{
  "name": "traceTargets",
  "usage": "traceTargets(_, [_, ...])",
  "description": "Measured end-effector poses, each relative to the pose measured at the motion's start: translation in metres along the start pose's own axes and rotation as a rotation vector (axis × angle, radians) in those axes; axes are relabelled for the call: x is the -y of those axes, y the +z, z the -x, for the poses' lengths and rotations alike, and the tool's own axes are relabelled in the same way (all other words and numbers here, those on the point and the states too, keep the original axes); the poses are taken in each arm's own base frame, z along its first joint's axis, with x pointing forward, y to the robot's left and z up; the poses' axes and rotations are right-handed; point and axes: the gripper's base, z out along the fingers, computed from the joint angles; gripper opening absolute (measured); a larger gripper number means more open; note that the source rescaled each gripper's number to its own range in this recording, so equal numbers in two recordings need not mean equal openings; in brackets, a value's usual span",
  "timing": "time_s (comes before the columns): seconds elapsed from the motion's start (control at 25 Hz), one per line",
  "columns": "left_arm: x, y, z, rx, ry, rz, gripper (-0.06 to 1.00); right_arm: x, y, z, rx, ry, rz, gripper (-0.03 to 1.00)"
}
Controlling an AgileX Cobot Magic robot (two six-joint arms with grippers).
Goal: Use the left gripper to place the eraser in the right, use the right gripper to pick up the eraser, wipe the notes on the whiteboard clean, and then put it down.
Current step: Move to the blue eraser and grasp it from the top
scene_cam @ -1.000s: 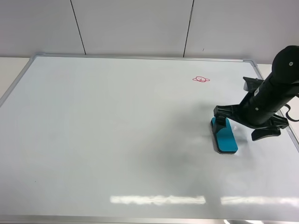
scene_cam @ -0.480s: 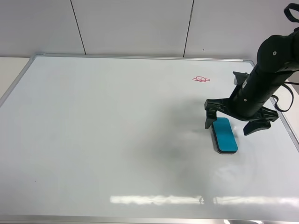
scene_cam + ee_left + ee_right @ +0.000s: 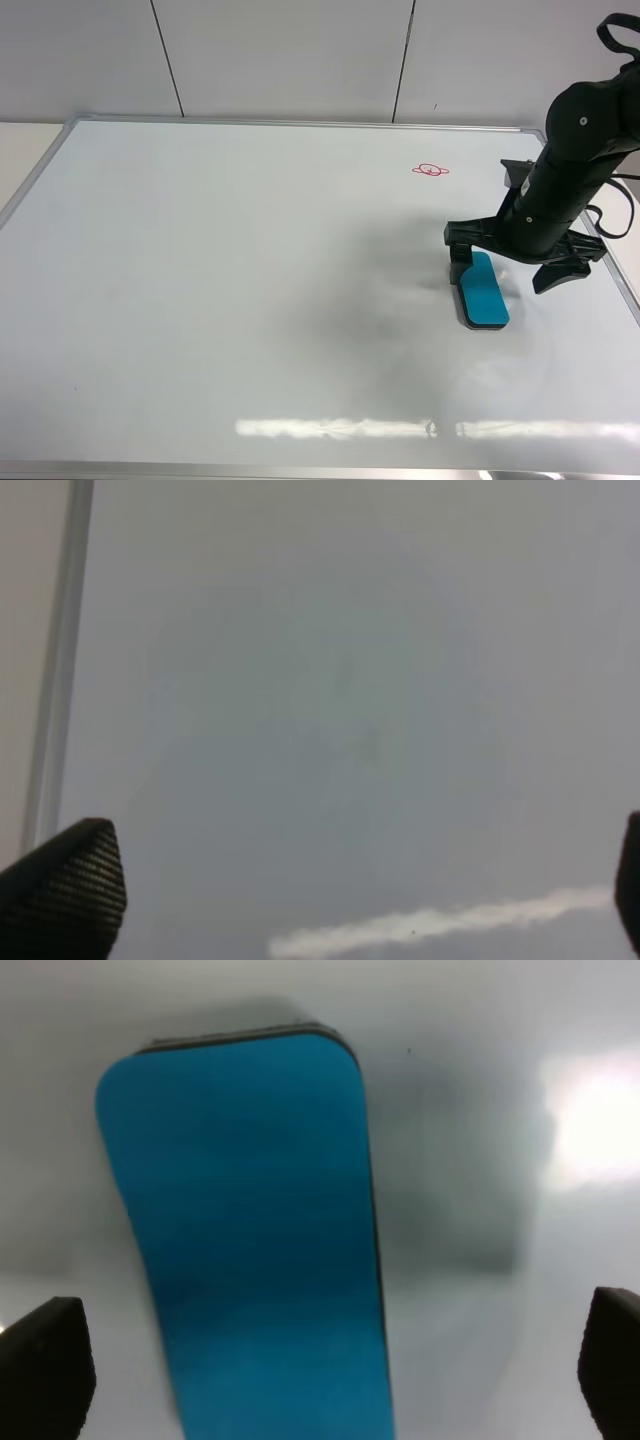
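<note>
One eraser (image 3: pixel 483 292) lies flat on the whiteboard (image 3: pixel 250 280), toward its right side and nearer the camera than the notes (image 3: pixel 430 170). The right gripper (image 3: pixel 505 272) hangs over the eraser's far end with its fingers (image 3: pixel 45 1370) spread wide, one on each long side. As far as the wrist view shows, neither touches the block. To pick it up well, I judge the fingers should drop until they flank the sides near the felt base, centred so both meet it together. They should also be squared to its long edges, since it sits slightly skewed between them. A squeeze taken too high may slip off the rounded teal top. The left gripper (image 3: pixel 345 885) hovers over bare board, its fingers likewise wide with nothing between them. Counted: one eraser, one whiteboard, one small red doodle making up the notes, and two grippers with two fingers each.
</note>
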Motion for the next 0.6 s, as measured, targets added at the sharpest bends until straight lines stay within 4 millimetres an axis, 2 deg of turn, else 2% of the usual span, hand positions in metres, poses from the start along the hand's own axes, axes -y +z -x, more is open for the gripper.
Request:
traceTargets(0.32, [0.0, 0.0, 0.0, 0.0, 0.0, 0.0, 1.0, -0.009, 0.021, 0.001, -0.007, -0.063, -0.022, 0.94])
traceTargets(0.6, [0.0, 0.0, 0.0, 0.0, 0.0, 0.0, 1.0, -0.011, 0.022, 0.004, 0.021, -0.064, -0.009, 0.94])
